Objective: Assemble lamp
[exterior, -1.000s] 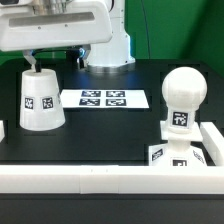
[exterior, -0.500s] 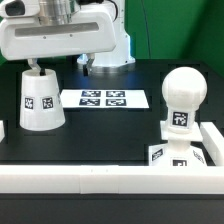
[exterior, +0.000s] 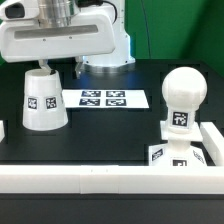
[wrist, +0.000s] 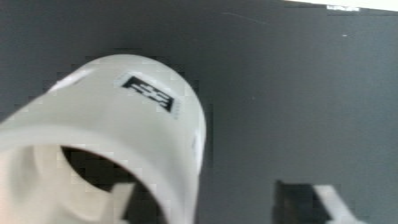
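- Large tapered white plastic cup-like shade (exterior: 42, 99): smooth matte wall, narrow end up, wide end down on the black table (exterior: 110, 130). Two black-and-white square tags on its side facing the exterior camera.
- It reads slightly tilted in the exterior view, not sitting square.
- The robot's two-finger claw (exterior: 48, 62) is at the shade's narrow top, one finger inside the opening, the other outside to its right. Fingers are visible below the white wrist housing (exterior: 55, 38), partly open and closing.
- Wrist view: the shade (wrist: 107, 140) fills the lower left of the frame, curved glossy white wall, a tag on it, hollow dark interior visible. Two dark fingers show at the frame edge, one inside the shade, one outside it; contact is unclear.
- Round-headed white plastic bulb with a short neck (exterior: 183, 98): smooth sphere, tag on the neck, upright on the flat square white base (exterior: 180, 153), which also carries a tag. Both well apart from the claw, toward the exterior view's right.
- Thin flat white marker board (exterior: 105, 99) with printed tags lies on the table, near the shade, between it and the bulb.
- White rail (exterior: 90, 178) borders the table on the camera side; the base sits against it.
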`<state>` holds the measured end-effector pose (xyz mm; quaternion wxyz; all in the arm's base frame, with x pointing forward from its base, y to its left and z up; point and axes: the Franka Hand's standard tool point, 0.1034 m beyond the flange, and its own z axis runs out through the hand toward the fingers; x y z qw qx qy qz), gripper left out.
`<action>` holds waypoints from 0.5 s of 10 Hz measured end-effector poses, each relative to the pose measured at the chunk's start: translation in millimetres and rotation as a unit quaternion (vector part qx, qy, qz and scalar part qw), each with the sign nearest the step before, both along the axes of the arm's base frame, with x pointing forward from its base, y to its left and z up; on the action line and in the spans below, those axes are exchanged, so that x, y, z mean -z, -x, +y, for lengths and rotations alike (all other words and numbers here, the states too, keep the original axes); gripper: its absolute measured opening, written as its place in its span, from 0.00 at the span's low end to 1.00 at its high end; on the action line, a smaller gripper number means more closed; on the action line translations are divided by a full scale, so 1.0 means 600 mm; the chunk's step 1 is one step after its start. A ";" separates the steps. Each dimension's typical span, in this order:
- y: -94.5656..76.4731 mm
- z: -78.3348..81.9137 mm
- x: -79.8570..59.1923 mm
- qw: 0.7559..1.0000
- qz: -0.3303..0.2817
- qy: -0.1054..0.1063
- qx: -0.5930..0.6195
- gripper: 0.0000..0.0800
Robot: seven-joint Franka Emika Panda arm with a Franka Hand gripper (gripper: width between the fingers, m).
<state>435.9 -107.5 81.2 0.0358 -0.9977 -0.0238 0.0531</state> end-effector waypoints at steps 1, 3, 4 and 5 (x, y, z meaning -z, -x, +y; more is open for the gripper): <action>-0.001 0.001 -0.001 1.000 0.000 0.000 -0.001 0.12; -0.006 0.002 -0.003 1.000 -0.001 0.000 -0.002 0.06; -0.010 0.003 -0.007 1.000 0.001 -0.002 -0.003 0.06; -0.018 0.004 -0.013 1.000 0.002 -0.004 -0.004 0.06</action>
